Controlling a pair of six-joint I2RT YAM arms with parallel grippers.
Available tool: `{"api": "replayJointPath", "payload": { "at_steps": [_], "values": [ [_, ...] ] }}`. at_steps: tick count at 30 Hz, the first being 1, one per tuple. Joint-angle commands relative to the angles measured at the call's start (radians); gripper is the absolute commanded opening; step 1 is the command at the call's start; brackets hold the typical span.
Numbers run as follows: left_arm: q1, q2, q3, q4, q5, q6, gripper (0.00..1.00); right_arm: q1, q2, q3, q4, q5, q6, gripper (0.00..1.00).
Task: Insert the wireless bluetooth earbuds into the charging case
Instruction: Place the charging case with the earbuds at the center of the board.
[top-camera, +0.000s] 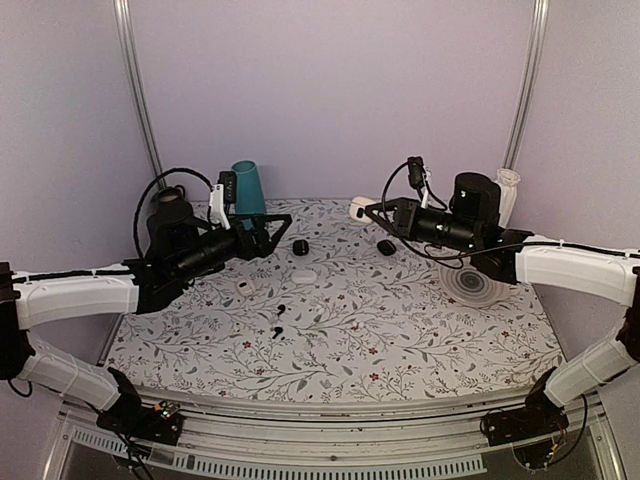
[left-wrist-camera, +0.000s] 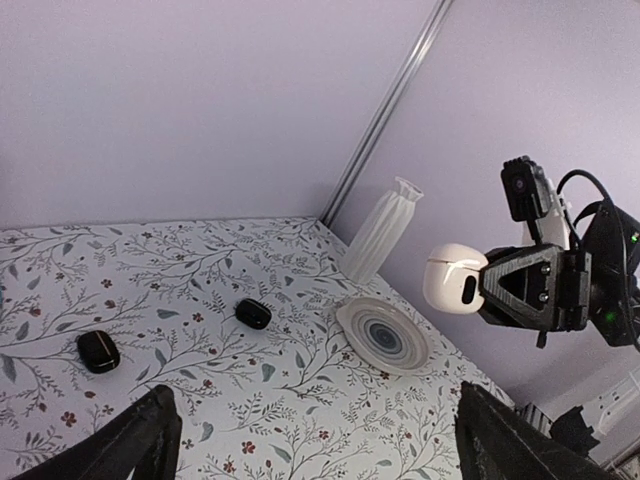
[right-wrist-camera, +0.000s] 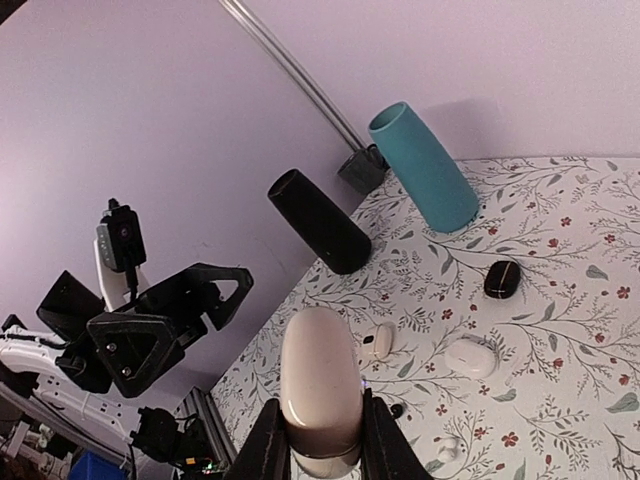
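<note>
As R gripper grips case, blk pebble near

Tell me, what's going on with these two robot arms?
The right gripper is holding a small white charging case up off the flowered table, and its lid looks shut. The left gripper hangs open and empty across from it. Two tiny dark pieces, probably the earbuds, lie on the table between the arms, so nothing has gone into the case yet.
</note>
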Motion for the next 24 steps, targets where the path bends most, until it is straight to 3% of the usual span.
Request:
{"api": "replayJointPath", "payload": {
  "at_steps": [1,10,24],
  "values": [
    [0.02,-0.042,0.022,-0.123,-0.136,-0.034,0.96,-0.023,0.044,0.017,-0.042,0.139,0.048,0.03],
    [0.035,-0.075,0.015,-0.178,-0.153,0.009,0.96,-0.104,0.205,0.053,-0.009,0.087,0.121,0.03],
    [0.04,-0.154,-0.035,-0.167,-0.075,0.052,0.96,-0.166,0.563,0.256,-0.017,-0.048,0.203,0.03]
  ]
}}
